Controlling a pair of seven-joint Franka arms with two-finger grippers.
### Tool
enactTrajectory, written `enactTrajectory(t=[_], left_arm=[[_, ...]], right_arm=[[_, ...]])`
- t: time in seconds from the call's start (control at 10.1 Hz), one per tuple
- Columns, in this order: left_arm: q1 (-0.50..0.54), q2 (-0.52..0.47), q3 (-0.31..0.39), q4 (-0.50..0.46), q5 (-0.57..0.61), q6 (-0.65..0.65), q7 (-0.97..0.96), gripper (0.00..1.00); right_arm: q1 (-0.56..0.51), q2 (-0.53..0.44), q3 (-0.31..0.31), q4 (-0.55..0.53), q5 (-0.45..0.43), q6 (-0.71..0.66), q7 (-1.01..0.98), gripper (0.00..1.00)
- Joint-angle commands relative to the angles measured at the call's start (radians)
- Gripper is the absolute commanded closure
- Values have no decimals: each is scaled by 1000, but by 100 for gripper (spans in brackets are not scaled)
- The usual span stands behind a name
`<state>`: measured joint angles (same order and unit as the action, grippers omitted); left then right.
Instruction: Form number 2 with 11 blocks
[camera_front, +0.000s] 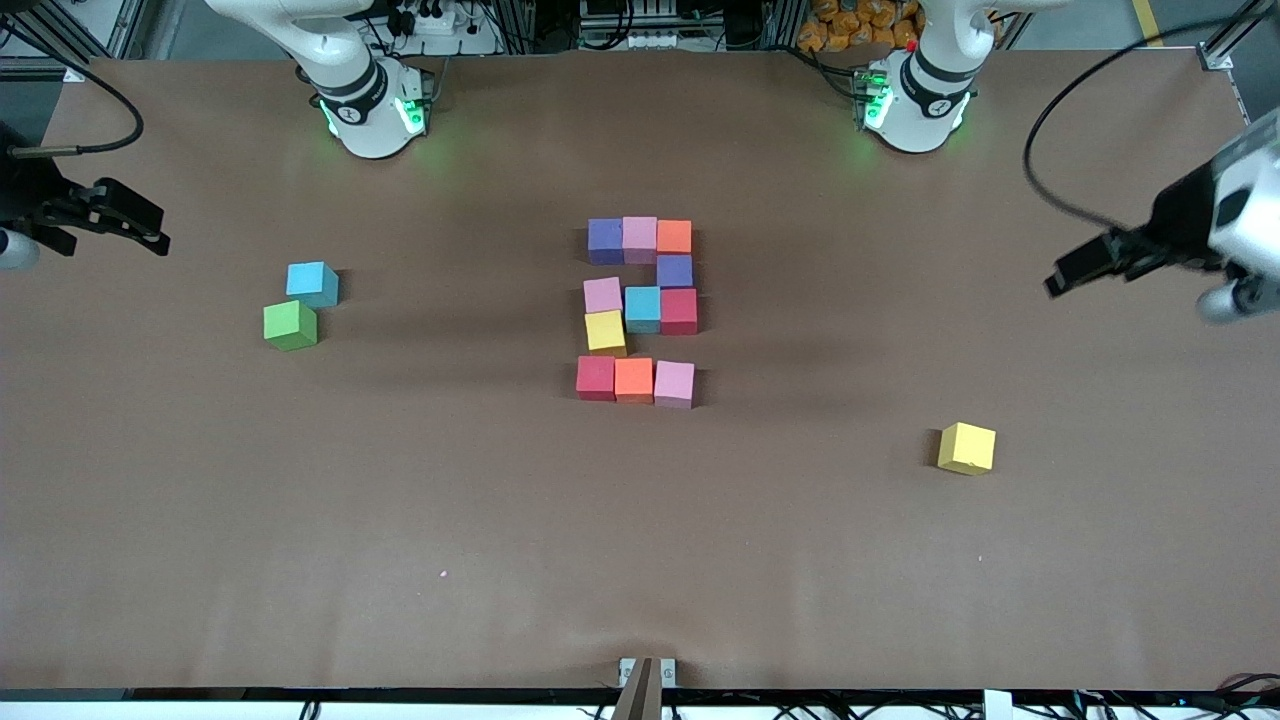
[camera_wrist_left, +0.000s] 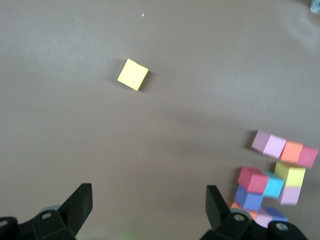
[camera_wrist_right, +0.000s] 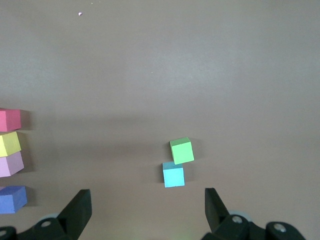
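Showing you the number 2 (camera_front: 640, 310) laid out mid-tabletop, with both grippers wide open and holding nothing.
Nearest the front edge, toward the left arm's end, sits a loose yellow cube (camera_front: 967, 448); next comes the digit's row of red, orange and pink, then its yellow, then pink, light blue and red, then one purple, then purple, pink and orange farthest from the front camera. Toward the right arm's end you see a green cube (camera_front: 290, 325) touching a spare light blue cube (camera_front: 312, 284). Your left gripper (camera_front: 1085, 262) is still drawing back toward the left arm's edge, your right gripper (camera_front: 130, 220) waits over the right arm's edge.
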<state>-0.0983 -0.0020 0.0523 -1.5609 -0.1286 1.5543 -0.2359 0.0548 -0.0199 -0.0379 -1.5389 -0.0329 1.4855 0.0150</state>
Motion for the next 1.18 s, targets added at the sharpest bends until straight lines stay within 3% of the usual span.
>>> enactTrajectory(t=[0.0,0.2,0.49,0.89,1.09], left_arm=[[55,-88,-20,-57,36,-17,73,0],[68,-141,-52,-100,117,-19,96,0],[66,-151,-74,-81,160,-36,96,0],[37,-11,-52,50,164,-34,98,0],[28,13,-51,58,165,-34,95,0]], right_arm=[[0,21,-4,22,-10,-8,36,0],[-7,21,-4,23,-12,-8,23,0],[-6,21,-5,26,-16,22,19,0],[0,21,-5,25,-5,36,20,0],[3,21,-4,25,-5,38,31,0]])
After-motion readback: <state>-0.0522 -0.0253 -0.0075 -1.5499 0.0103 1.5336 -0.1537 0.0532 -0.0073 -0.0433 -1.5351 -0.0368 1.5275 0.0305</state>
